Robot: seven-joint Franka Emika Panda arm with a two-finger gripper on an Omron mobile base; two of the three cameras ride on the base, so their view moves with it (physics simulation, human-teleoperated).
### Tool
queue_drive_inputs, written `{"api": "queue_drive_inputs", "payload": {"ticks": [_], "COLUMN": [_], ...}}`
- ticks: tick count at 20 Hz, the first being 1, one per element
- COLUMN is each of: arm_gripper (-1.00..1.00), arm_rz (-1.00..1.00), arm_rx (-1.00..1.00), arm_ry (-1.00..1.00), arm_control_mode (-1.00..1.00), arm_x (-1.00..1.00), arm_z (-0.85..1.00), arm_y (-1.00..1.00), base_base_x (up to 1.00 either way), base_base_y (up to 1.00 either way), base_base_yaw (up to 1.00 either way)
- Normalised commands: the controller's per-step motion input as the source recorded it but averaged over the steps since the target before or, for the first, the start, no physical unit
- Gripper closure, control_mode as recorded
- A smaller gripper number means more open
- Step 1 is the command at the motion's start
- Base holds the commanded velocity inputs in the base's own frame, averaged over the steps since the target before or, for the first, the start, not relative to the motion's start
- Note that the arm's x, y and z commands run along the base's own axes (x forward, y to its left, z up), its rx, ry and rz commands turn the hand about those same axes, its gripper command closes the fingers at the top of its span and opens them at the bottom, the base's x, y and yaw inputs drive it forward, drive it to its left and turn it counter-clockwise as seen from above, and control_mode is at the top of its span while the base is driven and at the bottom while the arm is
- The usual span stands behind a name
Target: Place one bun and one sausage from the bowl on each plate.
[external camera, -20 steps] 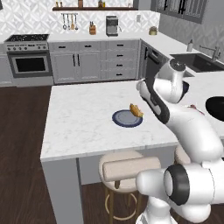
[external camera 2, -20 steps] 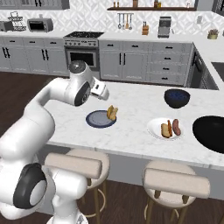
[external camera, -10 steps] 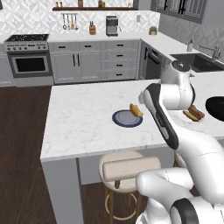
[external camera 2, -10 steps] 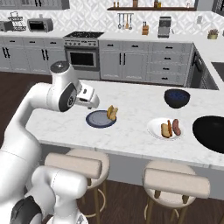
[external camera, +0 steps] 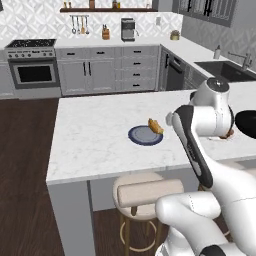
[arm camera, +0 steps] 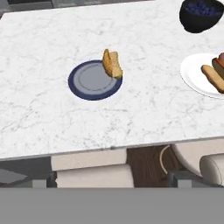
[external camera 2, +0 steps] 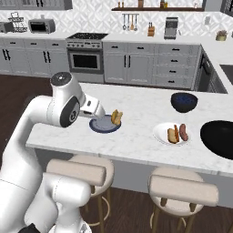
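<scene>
Clearly spread, the fingers hold nothing; a golden oblong bun [arm camera: 112, 64] overlaps the round blue-grey plate's [arm camera: 89, 83] rim.

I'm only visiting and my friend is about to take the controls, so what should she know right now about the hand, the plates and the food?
Gripper: open, holding nothing, pulled back above the counter's near edge.
Dark blue-grey plate: a bun sits on its rim, with no sausage there.
White plate: bun and sausage lie side by side on it, so this one looks done.
Black bowl: at the right end of the counter; its contents can't be made out.
Left: a sausage for the dark plate.
</scene>
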Motion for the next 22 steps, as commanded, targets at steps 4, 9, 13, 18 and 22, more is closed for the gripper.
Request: {"api": "queue_drive_inputs", "payload": {"ticks": [4, 9, 13, 18, 22], "arm_gripper": [-1.0, -1.0, -1.0, -1.0, -1.0], "arm_rz": [0.0, 0.0, 0.0, 0.0, 0.0], "arm_rx": [0.0, 0.0, 0.0, 0.0, 0.0], "arm_ry": [0.0, 0.0, 0.0, 0.0, 0.0], "arm_control_mode": [1.0, 1.0, 1.0, 1.0, 1.0], "arm_x": [0.0, 0.0, 0.0, 0.0, 0.0], "arm_z": [0.0, 0.0, 0.0, 0.0, 0.0], "arm_y": [0.0, 0.0, 0.0, 0.0, 0.0], "base_base_x": [-0.49, -0.04, 0.0, 0.0, 0.08], "base_base_y": [-0.55, -1.0, -1.0, -1.0, -1.0], "base_base_yaw": [-0.03, -0.01, 0.0, 0.0, -0.03]}}
